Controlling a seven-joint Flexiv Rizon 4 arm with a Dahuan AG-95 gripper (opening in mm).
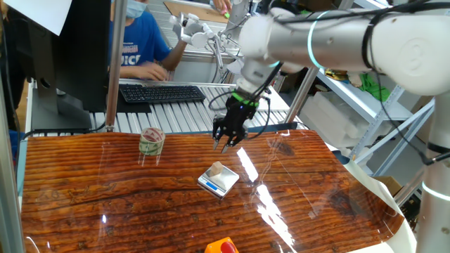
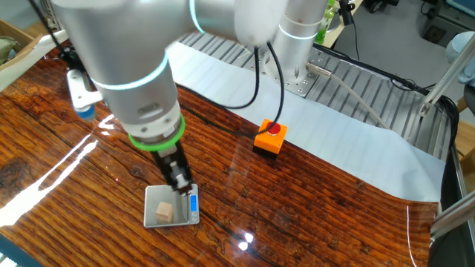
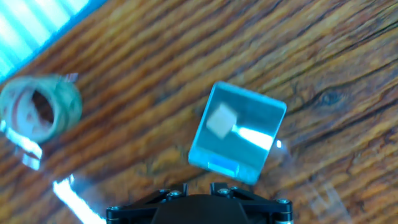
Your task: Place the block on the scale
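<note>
The small tan wooden block (image 1: 216, 168) rests on the scale (image 1: 223, 184), a small silver-grey square with a blue display strip. The other fixed view shows the block (image 2: 165, 213) on the scale's platform (image 2: 154, 196), towards one corner. In the hand view the block (image 3: 221, 120) lies on the left part of the platform (image 3: 256, 118). My gripper (image 1: 223, 146) hangs above the scale, by its display edge, empty, fingers slightly apart. It shows over the scale's display edge in the other fixed view (image 2: 183, 189). Only the finger bases (image 3: 198, 186) show in the hand view.
A greenish tape roll (image 1: 151, 140) stands on the wooden table left of the scale, also in the hand view (image 3: 40, 112). An orange box with a red button (image 2: 269, 137) sits near the table's edge. A black keyboard (image 1: 162, 93) and a seated person (image 1: 137, 42) are behind the table.
</note>
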